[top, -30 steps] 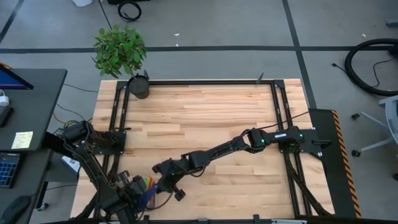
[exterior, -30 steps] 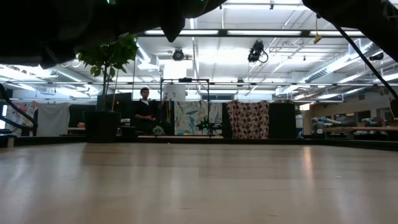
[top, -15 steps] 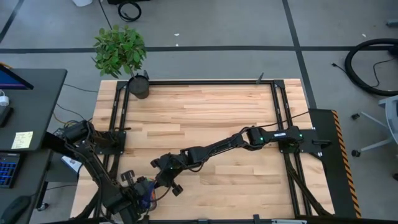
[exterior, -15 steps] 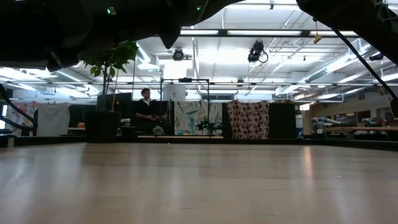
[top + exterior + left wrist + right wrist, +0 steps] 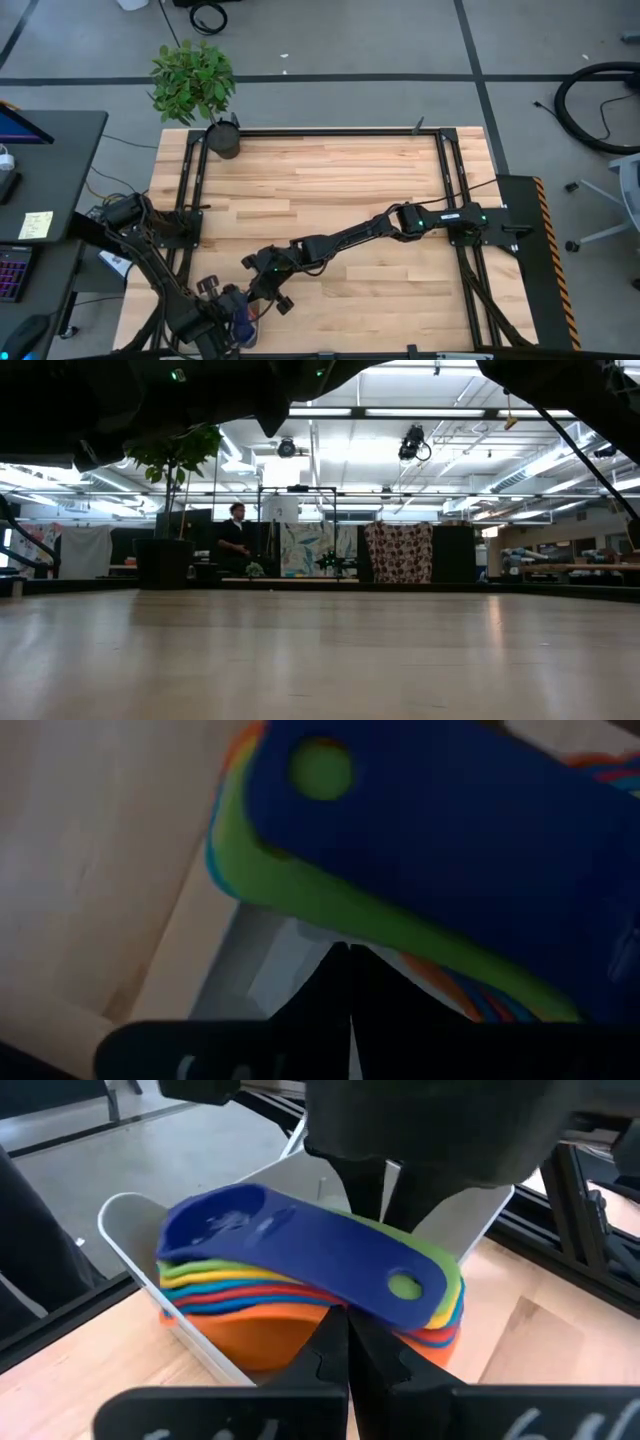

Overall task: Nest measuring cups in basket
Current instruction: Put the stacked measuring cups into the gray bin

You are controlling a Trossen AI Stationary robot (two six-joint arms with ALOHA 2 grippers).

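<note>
Since the earlier high view, the right arm has drawn its end effector (image 5: pixel 262 285) a little toward 9 o'clock, and the left arm's end effector (image 5: pixel 225 318) has swung closer beside the cups, so both now crowd the counter's (image 5: pixel 330 190) 7 o'clock corner.

Nested there is the stack of small round plastic measuring cups (image 5: pixel 300 1295): orange at the bottom, then blue, red, light blue, yellow and green, with the dark blue scoop (image 5: pixel 290 1245) on top. They sit inside the shallow rectangular light grey basket (image 5: pixel 125 1215), which lies at the counter's very edge at 7 o'clock. In the high view only a sliver of colour shows between the 2 arms.

Both end effectors have their fingers pressed together and hold nothing; the right one hovers just beside the stack, the left one just above the flat handles (image 5: pixel 420 850).

My judgement of the risks: the dark blue scoop looks tilted rather than fully seated, so a brush from either arm on withdrawal could tip it out. With the basket so near the edge, a nudge could push it off. Both arms being so close, they could also strike each other.
</note>
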